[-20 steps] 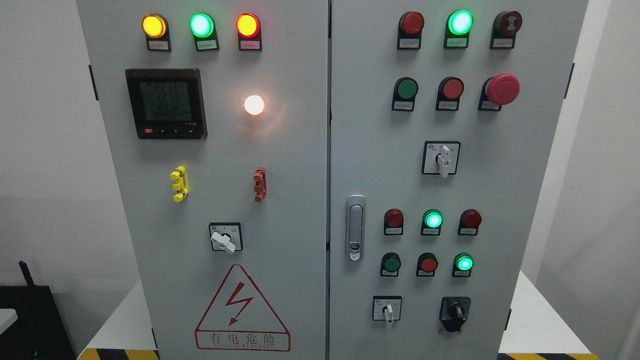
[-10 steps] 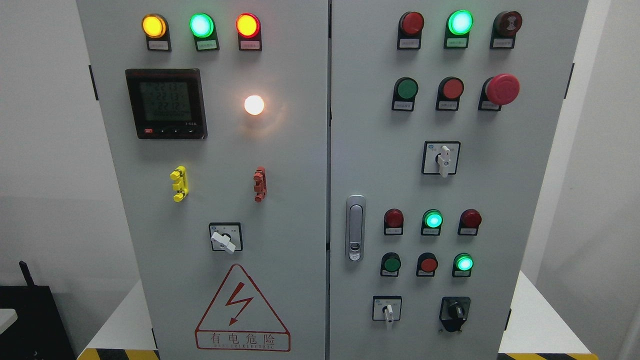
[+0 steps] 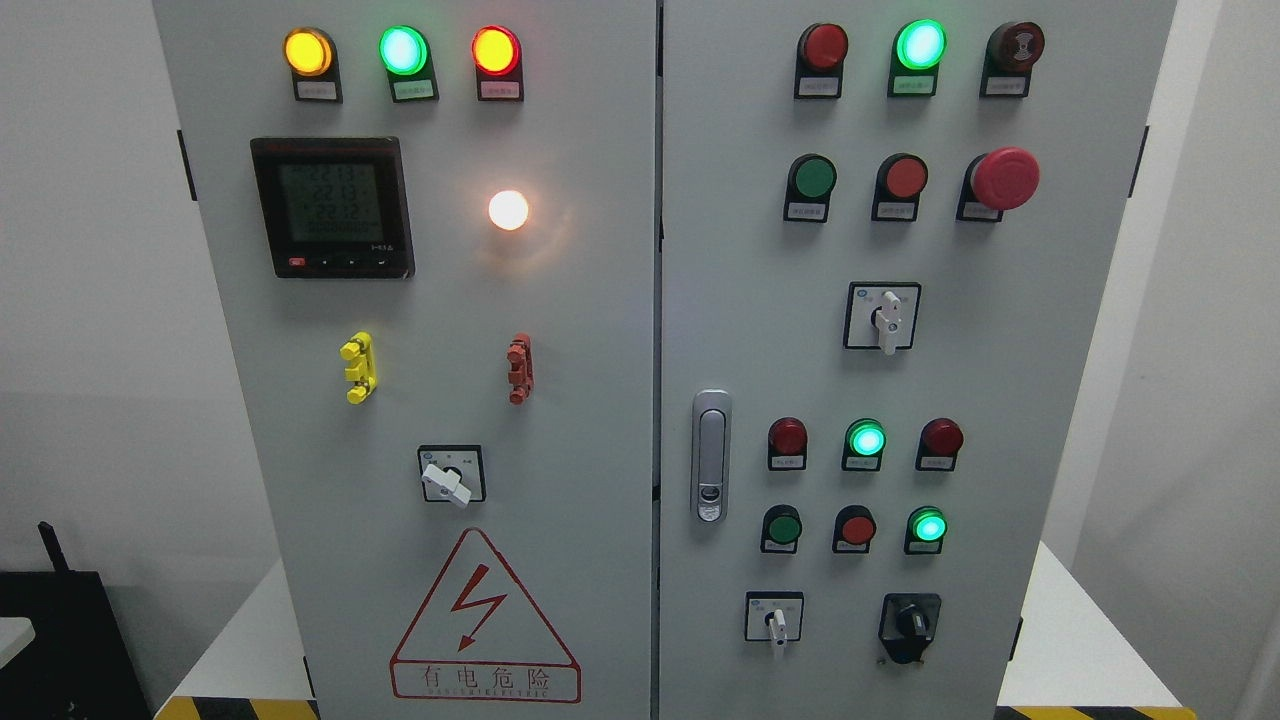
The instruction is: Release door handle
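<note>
A grey electrical cabinet fills the head view, with two doors meeting at a seam down the middle. The silver door handle [image 3: 711, 455] sits upright and flush on the right door [image 3: 740, 300], close to the seam, with nothing touching it. Both doors look closed. Neither of my hands nor any arm shows in the picture.
The left door [image 3: 580, 330] carries lit lamps, a digital meter [image 3: 332, 207], yellow and red clips, a rotary switch and a red warning triangle [image 3: 485, 625]. The right door has lamps, push buttons, a red emergency stop [image 3: 1005, 178] and selector switches. A black box [image 3: 60, 640] stands low left.
</note>
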